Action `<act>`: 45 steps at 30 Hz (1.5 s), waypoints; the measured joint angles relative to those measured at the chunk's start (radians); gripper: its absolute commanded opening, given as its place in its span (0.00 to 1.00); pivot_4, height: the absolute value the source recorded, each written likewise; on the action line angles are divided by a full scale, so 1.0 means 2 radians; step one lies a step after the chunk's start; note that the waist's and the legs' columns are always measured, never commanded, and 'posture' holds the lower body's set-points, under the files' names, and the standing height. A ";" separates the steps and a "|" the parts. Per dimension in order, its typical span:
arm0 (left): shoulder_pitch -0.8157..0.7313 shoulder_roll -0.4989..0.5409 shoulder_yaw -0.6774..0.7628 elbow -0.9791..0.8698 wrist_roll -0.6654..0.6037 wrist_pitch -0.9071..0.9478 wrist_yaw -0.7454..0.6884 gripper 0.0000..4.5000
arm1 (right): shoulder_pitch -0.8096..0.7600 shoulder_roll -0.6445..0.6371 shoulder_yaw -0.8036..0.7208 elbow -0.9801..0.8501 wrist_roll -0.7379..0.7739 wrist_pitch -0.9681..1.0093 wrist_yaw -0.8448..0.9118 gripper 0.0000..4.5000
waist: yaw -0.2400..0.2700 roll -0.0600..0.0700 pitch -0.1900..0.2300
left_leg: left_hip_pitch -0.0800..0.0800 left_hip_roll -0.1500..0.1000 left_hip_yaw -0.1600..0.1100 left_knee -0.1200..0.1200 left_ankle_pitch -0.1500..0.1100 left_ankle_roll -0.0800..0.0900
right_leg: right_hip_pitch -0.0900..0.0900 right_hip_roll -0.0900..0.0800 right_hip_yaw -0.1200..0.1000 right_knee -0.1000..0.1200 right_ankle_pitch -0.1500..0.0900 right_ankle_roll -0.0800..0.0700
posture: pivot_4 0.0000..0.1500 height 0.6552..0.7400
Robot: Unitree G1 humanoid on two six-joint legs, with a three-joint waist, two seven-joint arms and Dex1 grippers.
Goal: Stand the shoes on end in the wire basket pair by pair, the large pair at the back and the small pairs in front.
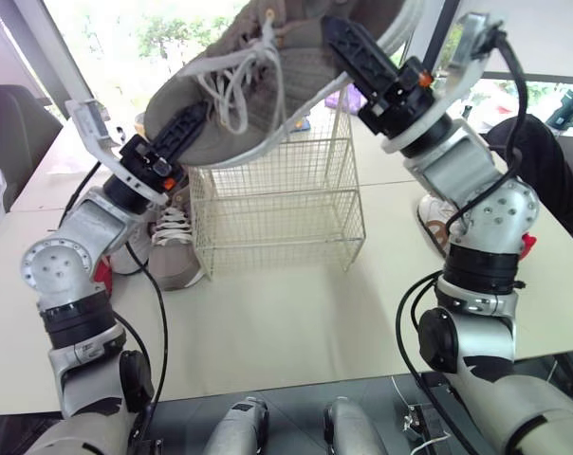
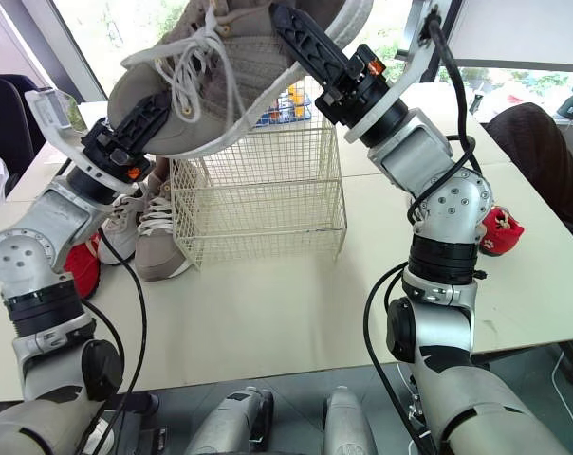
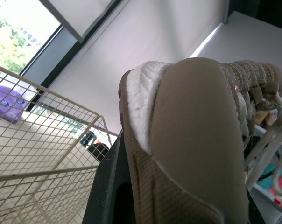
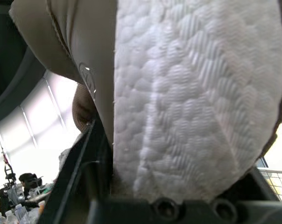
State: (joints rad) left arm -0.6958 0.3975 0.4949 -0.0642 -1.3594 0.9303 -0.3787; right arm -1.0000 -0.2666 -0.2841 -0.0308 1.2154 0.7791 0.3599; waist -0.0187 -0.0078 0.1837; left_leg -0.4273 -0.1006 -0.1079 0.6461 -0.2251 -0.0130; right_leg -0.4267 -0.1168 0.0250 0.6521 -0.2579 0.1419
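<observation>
Above basket point(image 1: 277, 213) — left gripper point(image 1: 185, 125), right gripper point(image 1: 360, 55) hold shoe point(image 1: 277, 90).

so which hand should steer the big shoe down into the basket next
Probably the right hand: it grips the shoe high over the basket, while the left hand holds the toe beside it.

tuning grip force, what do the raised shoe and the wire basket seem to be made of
The raised shoe has a beige upper that looks like matte leather or synthetic leather, going by its smooth surface; its sole looks like white foam, pebbled. The wire basket looks like thin metal wire, apparently cream-coated, smooth.
</observation>
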 measured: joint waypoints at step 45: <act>0.088 0.130 -0.044 -0.057 0.069 0.010 -0.074 1.00 | -0.291 -0.109 0.146 0.644 -0.531 -0.447 0.480 0.99 | -0.013 0.001 0.001 | 0.000 0.000 0.000 -0.002 0.000 -0.001 | -0.001 0.000 0.000 -0.001 0.000 0.000 | 1.00 1.00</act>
State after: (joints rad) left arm -0.5192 0.6584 0.4060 -0.1781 -1.2209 0.9506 -0.5268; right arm -1.5826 -0.4850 0.0084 1.2566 0.1543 -0.1152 1.3207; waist -0.0442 -0.0060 0.1851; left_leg -0.4272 -0.1006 -0.1075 0.6412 -0.2246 -0.0147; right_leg -0.4283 -0.1167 0.0253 0.6496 -0.2579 0.1418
